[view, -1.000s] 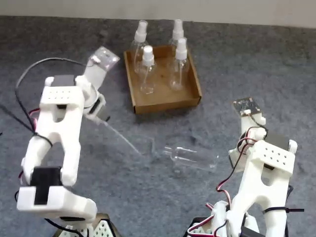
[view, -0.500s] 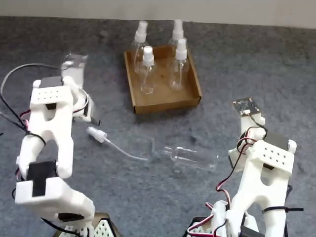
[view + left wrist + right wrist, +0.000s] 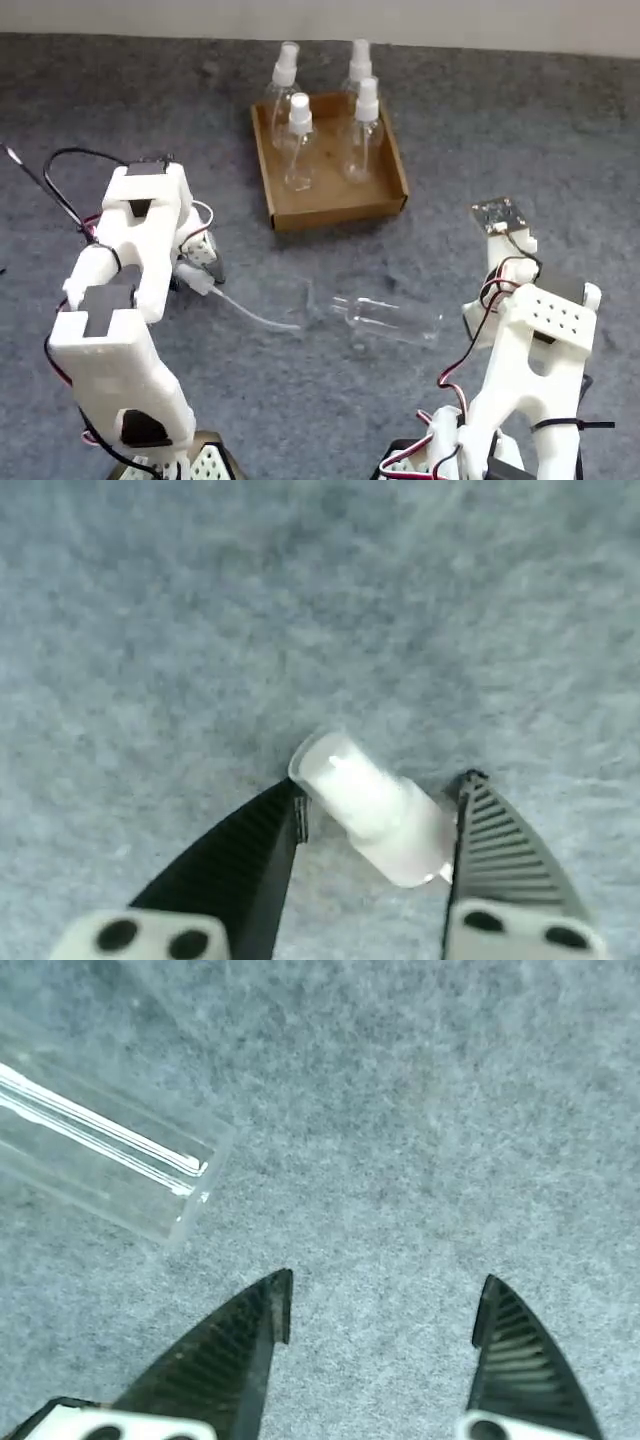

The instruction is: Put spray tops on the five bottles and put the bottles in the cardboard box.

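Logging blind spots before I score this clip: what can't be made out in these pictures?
Left wrist view: whether the left pincer touches the spray top it straddles; the gaps are too slight to judge.
Right wrist view: the lying bottle runs off the picture's edge, its other end cut off.
High view: whether the two rear bottles stand inside the cardboard box; the front bottles overlap their bases.

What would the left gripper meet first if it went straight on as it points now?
The left gripper would likely meet the white spray top lying between its open jaws.
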